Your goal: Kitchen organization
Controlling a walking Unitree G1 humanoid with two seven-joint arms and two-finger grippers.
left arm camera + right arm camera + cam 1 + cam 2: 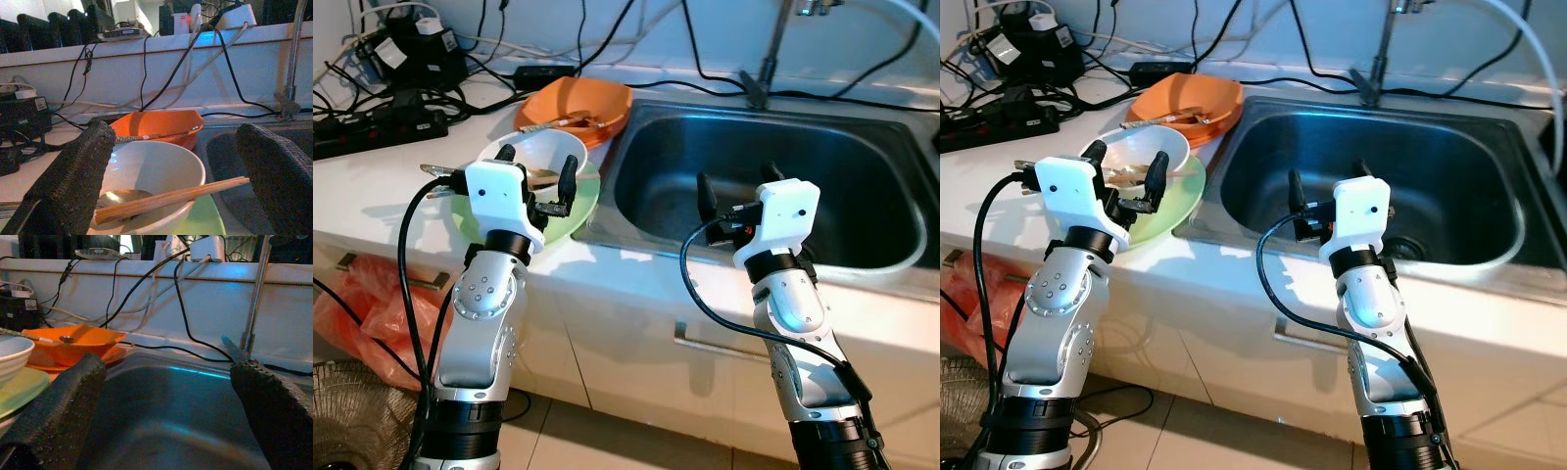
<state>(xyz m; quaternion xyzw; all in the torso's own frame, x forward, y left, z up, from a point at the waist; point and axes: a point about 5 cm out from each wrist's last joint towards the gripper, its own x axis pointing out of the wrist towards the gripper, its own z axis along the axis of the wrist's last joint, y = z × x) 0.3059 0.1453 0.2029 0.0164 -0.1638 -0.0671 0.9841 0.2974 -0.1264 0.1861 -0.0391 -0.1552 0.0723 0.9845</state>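
A white bowl (548, 147) sits on a pale green plate (579, 211) at the counter's front edge, left of the steel sink (656, 166). Wooden chopsticks (171, 198) rest across the bowl's rim and a metal spoon (117, 197) lies inside it. Behind it stands an orange bowl (582, 98) holding more utensils. My left gripper (536, 162) is open just in front of the white bowl, one finger to each side of it, gripping nothing. My right gripper (736, 176) is open and empty over the front part of the sink basin.
A faucet (769, 49) rises behind the sink. Black power strips (382, 132), adapters and many cables crowd the counter's back left. Below the counter are a red plastic bag (362, 294), a cabinet handle (705, 343) and a fan grille (342, 411).
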